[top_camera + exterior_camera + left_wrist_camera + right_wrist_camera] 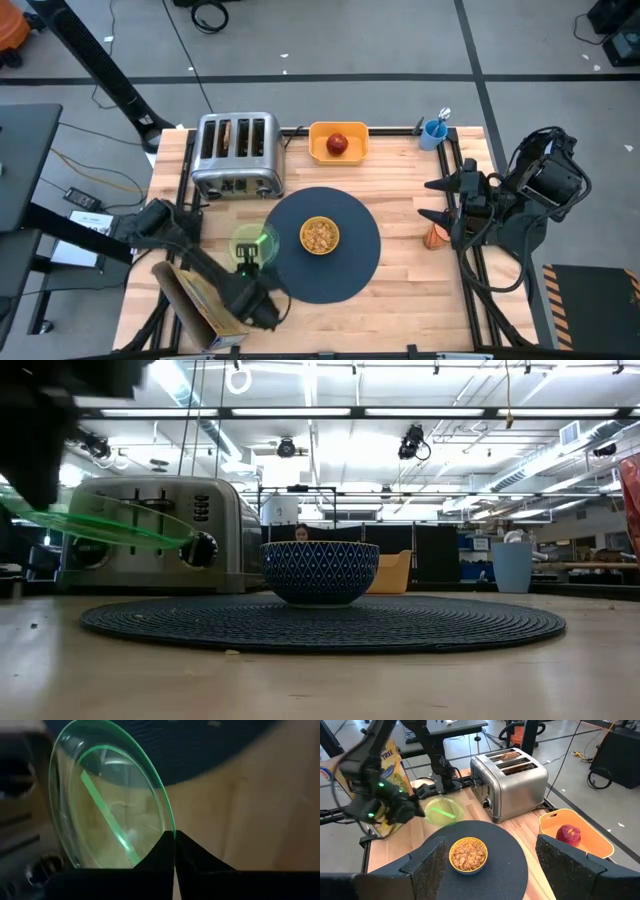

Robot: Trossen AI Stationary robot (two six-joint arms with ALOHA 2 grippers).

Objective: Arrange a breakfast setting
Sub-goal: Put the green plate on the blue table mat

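Currently my left gripper (pixel 252 272) pinches the green plate (pixel 252 246) by its rim, lower left of centre beside the mat (pixel 345 265), while my right gripper (pixel 432 199) waits spread at the right edge.

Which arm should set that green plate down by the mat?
The left. Its claw already grips the green plate at the mat's edge, while the right claw waits far off, open.
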